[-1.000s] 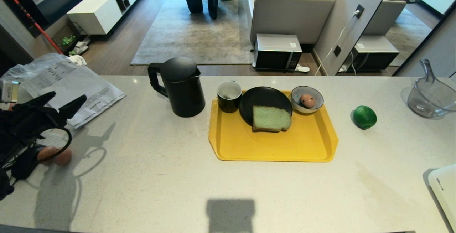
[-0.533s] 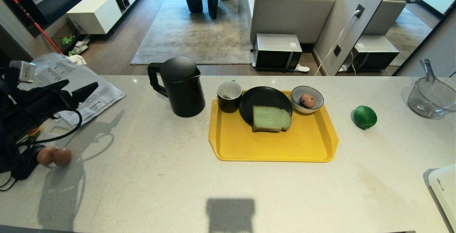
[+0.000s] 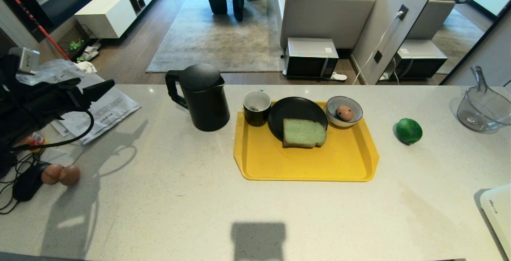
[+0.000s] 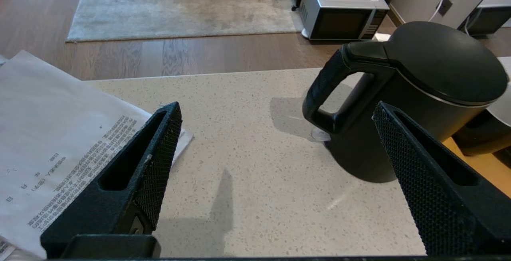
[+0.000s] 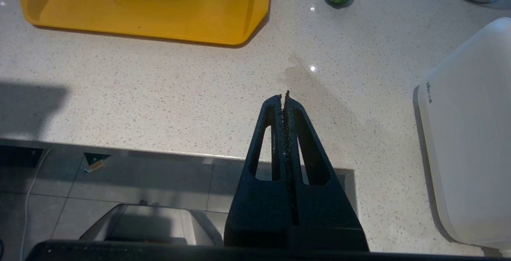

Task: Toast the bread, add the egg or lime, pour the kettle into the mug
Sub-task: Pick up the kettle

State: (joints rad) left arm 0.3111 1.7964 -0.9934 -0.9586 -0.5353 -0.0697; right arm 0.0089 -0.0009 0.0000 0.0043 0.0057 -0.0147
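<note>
- The right gripper (image 5: 284, 98) is seen clenched, holding nothing, above the counter's (image 3: 167, 197) near edge.
- The left gripper (image 4: 275, 117) is held with its fingers spread wide, grasping nothing, over the counter's left end, apart from the kettle (image 3: 201, 95).
- A yellow tray (image 3: 307, 161) is set mid-counter; the bread (image 3: 303, 133) lies half on a black plate (image 3: 293, 111).
- The lime (image 3: 408, 131) is placed right of the tray.
- The mug (image 3: 256, 107) stands at the tray's far left corner; the egg (image 3: 344, 113) sits in a striped bowl (image 3: 353, 111) at its far right.
</note>
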